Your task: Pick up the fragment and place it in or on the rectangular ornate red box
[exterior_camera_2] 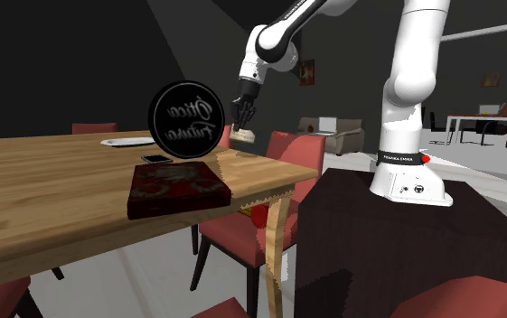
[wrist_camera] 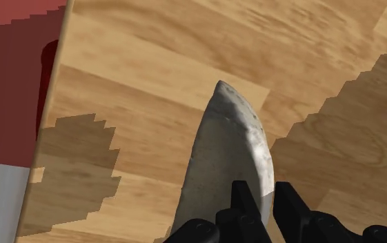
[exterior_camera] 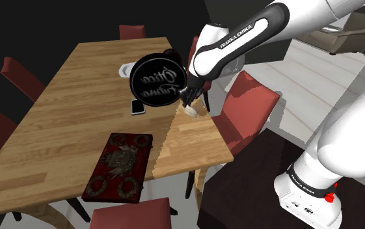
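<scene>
The claw (exterior_camera: 189,103) is nearly shut. Its two black fingers (wrist_camera: 243,207) pinch a broken piece (wrist_camera: 226,152) between them. The broken piece is grey and white. It is wide near the fingers and comes to a point at the far end. One finger sits in front of it and the other is just beside its edge.

In the shoulder view the broken piece (exterior_camera: 192,110) hangs under the claw, over the worktop (exterior_camera: 64,123). It is close to the worktop's edge, near a red chair (exterior_camera: 249,107). In the second exterior view the claw (exterior_camera_2: 242,122) and the broken piece (exterior_camera_2: 244,134) look a little way up off the wood.

The red box (exterior_camera: 119,166) lies flat on the worktop, well apart from the broken piece. It is long, dark red and black, with round and curly shapes on its lid. In the second exterior view the red box (exterior_camera_2: 177,187) is nearer the camera than the claw.

A black disc (exterior_camera: 156,79) with curly pale writing stands up on its edge, just beside the claw. A phone (exterior_camera: 138,106) lies flat in front of the disc, between it and the red box. A white plate (exterior_camera: 123,69) sits behind the disc.

The white arm (exterior_camera: 239,39) reaches over from the stand (exterior_camera_2: 405,244), which is next to the worktop.
</scene>
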Robot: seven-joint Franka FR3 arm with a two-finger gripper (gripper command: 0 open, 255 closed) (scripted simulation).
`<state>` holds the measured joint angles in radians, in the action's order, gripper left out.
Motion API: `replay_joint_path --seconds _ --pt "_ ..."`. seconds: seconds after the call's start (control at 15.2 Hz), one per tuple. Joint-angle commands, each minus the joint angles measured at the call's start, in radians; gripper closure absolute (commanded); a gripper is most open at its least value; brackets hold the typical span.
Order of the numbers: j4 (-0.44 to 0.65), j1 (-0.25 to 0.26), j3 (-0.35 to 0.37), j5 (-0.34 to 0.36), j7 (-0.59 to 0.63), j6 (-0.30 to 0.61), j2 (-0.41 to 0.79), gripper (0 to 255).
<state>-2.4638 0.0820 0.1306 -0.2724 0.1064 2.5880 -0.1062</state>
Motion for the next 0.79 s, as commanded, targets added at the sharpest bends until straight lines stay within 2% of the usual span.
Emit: replay_joint_path --seconds 0.0,0.26,0.73 --pt "0.008 -0.002 -0.001 0.006 0.008 -0.028 -0.021 255" --pt "0.025 -0.005 -0.002 0.016 0.019 -0.075 -0.05 255" --pt "0.079 0.059 0.116 0.079 0.247 -0.051 0.0 255"
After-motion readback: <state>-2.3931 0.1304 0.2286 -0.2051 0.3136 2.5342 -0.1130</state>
